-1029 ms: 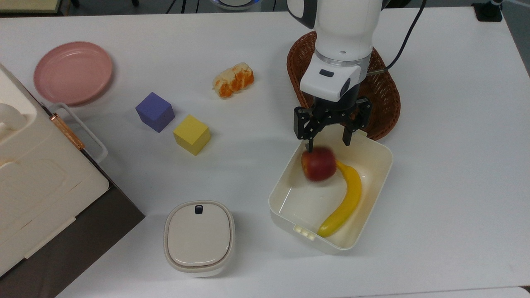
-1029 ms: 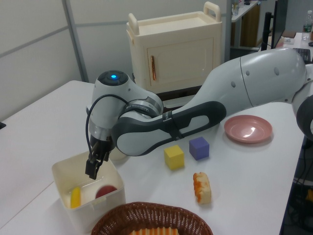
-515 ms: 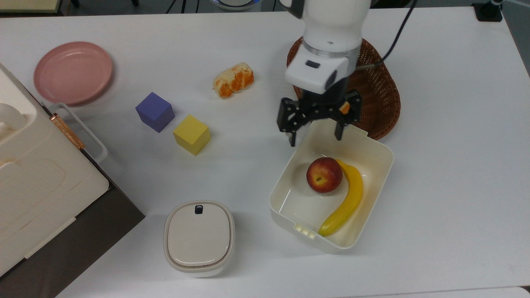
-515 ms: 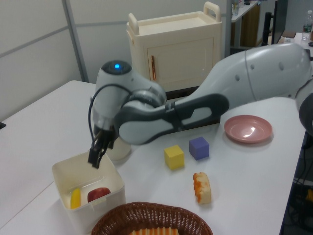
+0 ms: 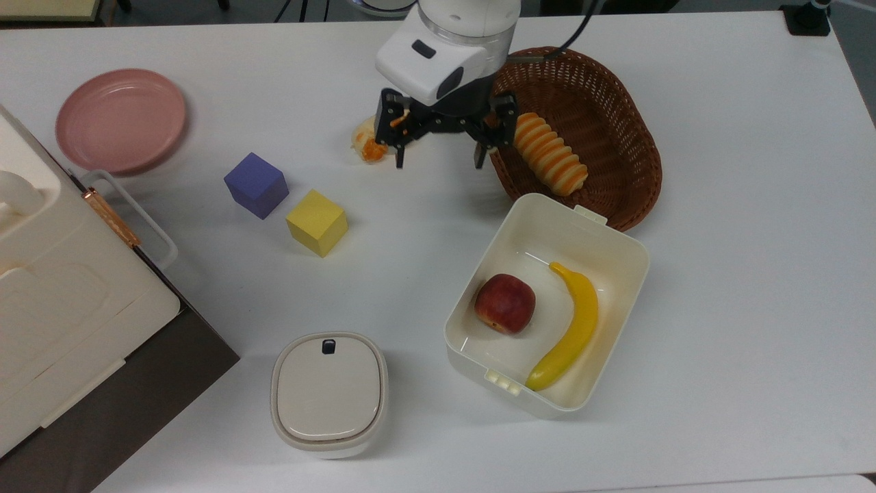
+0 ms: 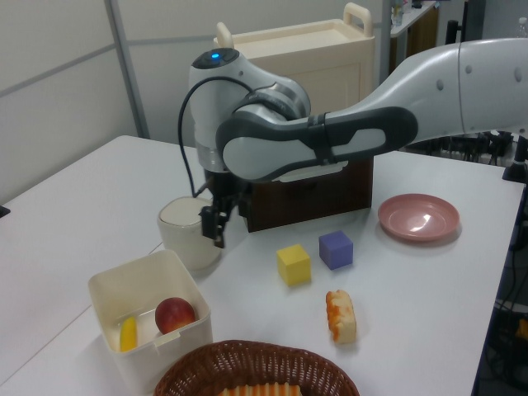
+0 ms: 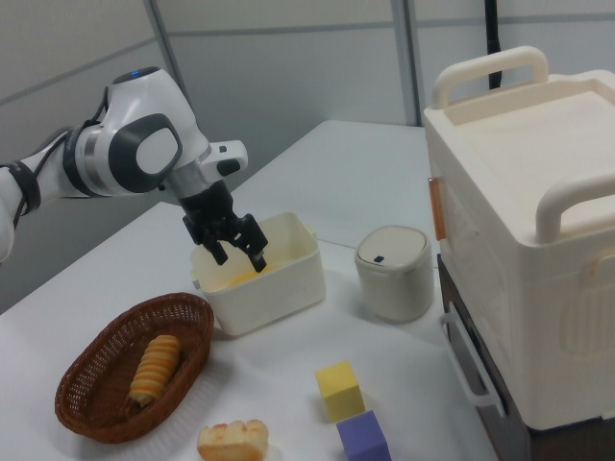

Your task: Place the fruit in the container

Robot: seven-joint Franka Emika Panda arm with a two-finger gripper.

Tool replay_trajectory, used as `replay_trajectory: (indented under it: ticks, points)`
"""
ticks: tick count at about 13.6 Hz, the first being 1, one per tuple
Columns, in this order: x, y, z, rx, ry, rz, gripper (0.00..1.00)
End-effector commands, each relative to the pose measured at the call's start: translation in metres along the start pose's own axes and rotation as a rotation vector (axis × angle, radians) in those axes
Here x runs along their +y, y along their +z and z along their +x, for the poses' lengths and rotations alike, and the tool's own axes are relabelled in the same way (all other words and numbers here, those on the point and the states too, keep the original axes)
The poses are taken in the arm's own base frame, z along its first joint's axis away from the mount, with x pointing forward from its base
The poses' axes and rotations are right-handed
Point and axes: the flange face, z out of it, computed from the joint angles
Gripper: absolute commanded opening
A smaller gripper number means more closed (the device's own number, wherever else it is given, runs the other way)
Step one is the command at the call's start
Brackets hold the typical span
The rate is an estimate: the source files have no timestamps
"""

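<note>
Claw withdrawn from container, spread empty; apple rolled off banana.

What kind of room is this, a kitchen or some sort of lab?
Most likely a robotics lab or office: a robot arm works over a plain white table of toy blocks and fruit, with grey partition walls behind.

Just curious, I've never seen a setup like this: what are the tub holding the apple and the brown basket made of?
The tub looks like smooth, slightly glossy cream plastic, with moulded rounded corners and latch tabs. The basket looks like woven wicker, from its ribbed brown weave, though it could be imitation.
</note>
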Motion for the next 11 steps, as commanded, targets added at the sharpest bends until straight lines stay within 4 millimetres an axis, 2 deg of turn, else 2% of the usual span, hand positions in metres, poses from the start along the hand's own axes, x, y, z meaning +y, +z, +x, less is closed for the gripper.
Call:
replay_trajectory:
  ticks: [1,2,4,7,10,11]
  points:
    - [0.022,-0.001,-0.032,-0.157,0.042,-0.026,1.0]
    - [0.045,-0.016,-0.042,-0.154,0.063,-0.024,1.0]
    - [0.067,-0.032,-0.058,-0.147,0.048,-0.019,1.0]
    - [0.081,-0.042,-0.068,-0.15,0.078,-0.018,1.0]
    - [0.103,-0.068,-0.078,-0.109,0.107,-0.013,1.0]
    - [0.105,-0.071,-0.08,-0.105,0.107,-0.01,1.0]
